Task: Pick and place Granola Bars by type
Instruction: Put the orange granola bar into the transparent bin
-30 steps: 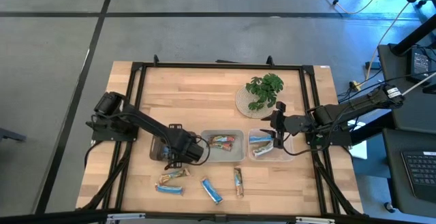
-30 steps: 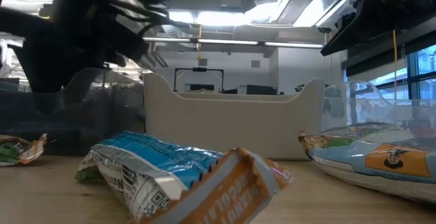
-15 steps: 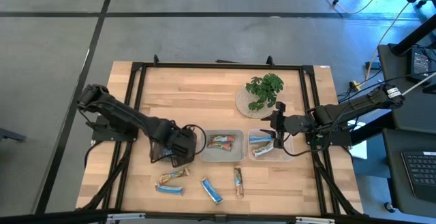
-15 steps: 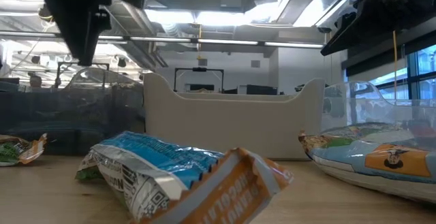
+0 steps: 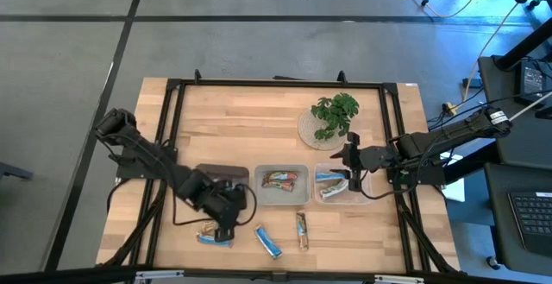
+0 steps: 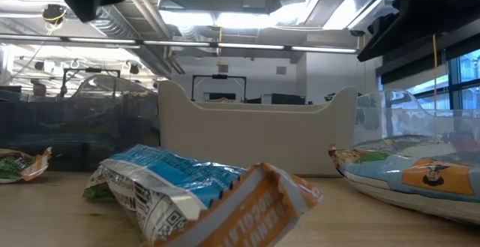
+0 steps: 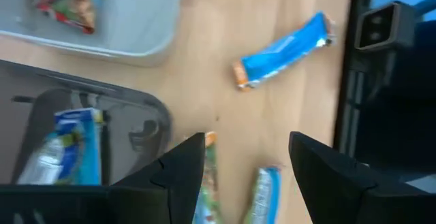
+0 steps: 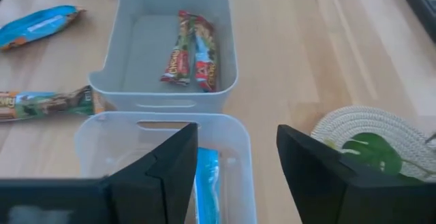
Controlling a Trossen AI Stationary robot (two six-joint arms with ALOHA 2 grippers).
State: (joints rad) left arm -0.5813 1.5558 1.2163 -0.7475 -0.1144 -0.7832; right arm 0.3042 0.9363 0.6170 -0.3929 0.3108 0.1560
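Four granola bars lie loose near the table's near edge: two at the left (image 5: pixel 212 237), a blue one (image 5: pixel 268 242) and a brown-green one (image 5: pixel 302 230). My left gripper (image 5: pixel 226 222) hovers open over the left pair; in its wrist view (image 7: pixel 248 176) a green-orange bar (image 7: pixel 206 183) and a blue bar (image 7: pixel 262 197) show between the fingers. The dark left tray (image 5: pixel 207 173) holds a bar (image 7: pixel 65 149). The middle tray (image 5: pixel 280 194) holds red-brown bars (image 8: pixel 191 50). My right gripper (image 5: pixel 349 173) waits open above the clear right tray (image 5: pixel 366 193), which holds a blue bar (image 8: pixel 206 183).
A leafy plant on a round woven plate (image 5: pixel 332 116) stands beyond the right tray. A black frame (image 5: pixel 276 83) runs around the table. Bare wood lies at the far left (image 5: pixel 224 120). In the low view, bars (image 6: pixel 172 187) fill the foreground before the middle tray (image 6: pixel 255 131).
My left gripper has risen out of the dark left tray and moved toward the table's near edge; it now stands over the two loose bars at the near left. The bars and trays have stayed where they were.
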